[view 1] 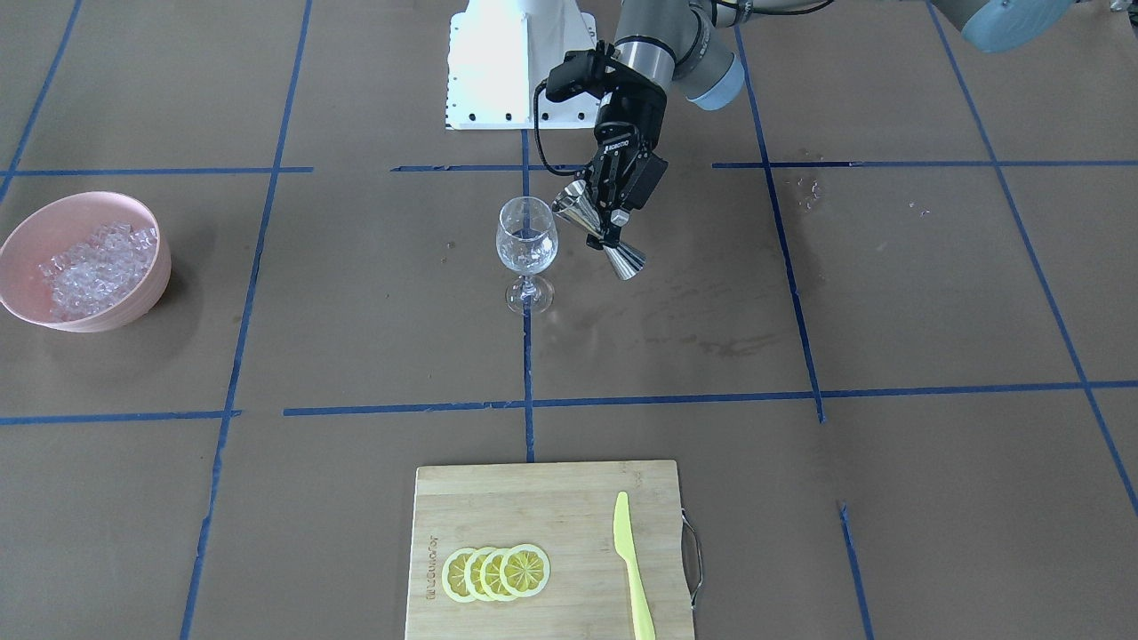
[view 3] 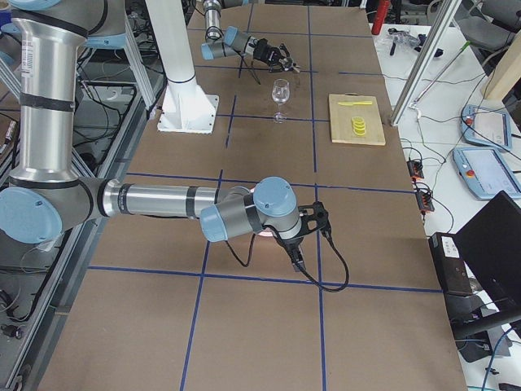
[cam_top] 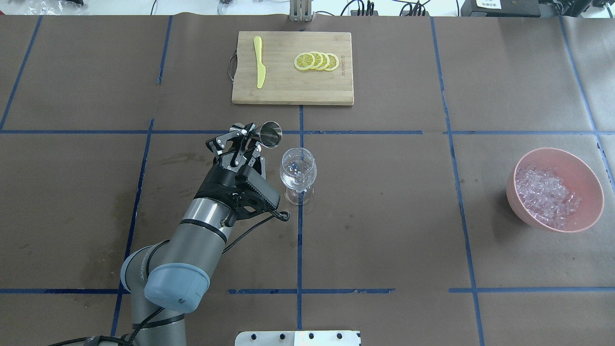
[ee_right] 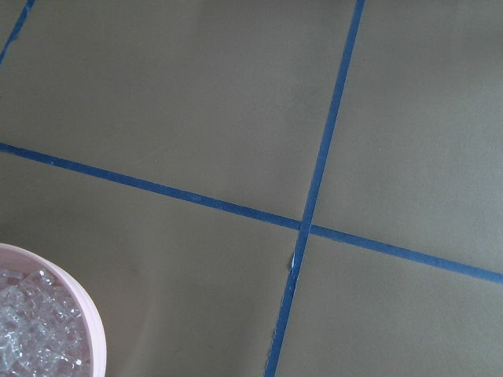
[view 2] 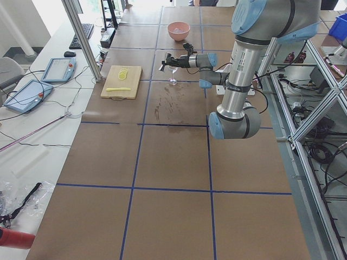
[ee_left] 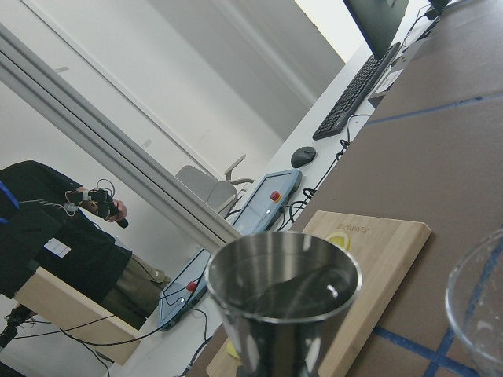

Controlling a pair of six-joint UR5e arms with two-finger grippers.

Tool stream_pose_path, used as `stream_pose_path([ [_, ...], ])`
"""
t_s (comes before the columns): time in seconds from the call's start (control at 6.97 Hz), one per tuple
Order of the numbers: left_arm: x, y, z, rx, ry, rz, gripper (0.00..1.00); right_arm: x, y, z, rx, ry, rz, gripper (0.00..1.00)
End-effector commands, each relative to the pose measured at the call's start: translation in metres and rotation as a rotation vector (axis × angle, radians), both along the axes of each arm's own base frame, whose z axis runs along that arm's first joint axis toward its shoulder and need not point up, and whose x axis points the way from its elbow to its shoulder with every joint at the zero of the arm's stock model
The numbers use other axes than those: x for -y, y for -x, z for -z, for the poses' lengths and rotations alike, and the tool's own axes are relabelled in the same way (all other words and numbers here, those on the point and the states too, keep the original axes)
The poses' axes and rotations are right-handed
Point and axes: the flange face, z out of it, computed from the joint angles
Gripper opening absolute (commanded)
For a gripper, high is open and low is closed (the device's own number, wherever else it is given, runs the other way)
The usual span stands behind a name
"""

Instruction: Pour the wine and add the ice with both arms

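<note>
The brown worktop, gridded with blue tape, carries everything. The left arm reaches out from the robot's edge towards the middle. The right arm stretches low over the worktop's right end; whether its hand is open or closed I cannot tell. A bamboo cutting board lies midway along the operators' edge. A pink bowl near the right end holds the ice, a heap of small clear cubes. A wine glass stands upright near the middle. Just beside it, the left hand is clamped on the waist of a steel jigger, which is tilted with one mouth towards the glass rim. On the board lie a yellow-green knife and four overlapping lemon slices, well apart.
</note>
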Motion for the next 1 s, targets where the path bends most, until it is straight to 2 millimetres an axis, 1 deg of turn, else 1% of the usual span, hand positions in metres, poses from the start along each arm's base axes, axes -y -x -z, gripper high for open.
stream_pose_path([
  [0.0, -0.003, -0.005, 0.004, 0.115, -0.045, 0.011, 0.0, -0.001, 0.0, -0.001, 0.0, 0.003, -0.001, 1.0],
  [0.14, -0.002, -0.007, 0.01, 0.156, -0.066, 0.011, 0.0, -0.002, 0.0, -0.002, 0.0, 0.005, -0.001, 1.0],
  [0.43, -0.003, -0.006, 0.012, 0.307, -0.123, 0.027, 0.0, -0.002, 0.0, -0.003, 0.0, 0.008, -0.001, 1.0],
  [0.57, -0.004, -0.006, 0.022, 0.383, -0.159, 0.036, 0.0, -0.002, 0.0, -0.004, 0.002, 0.01, 0.0, 1.0],
  [0.72, -0.005, -0.008, 0.029, 0.416, -0.178, 0.036, 0.0, -0.002, 0.0, -0.004, 0.002, 0.011, 0.0, 1.0],
  [0.86, -0.005, -0.011, 0.026, 0.433, -0.179, 0.034, 0.0, -0.002, 0.0, -0.005, 0.002, 0.013, 0.0, 1.0],
])
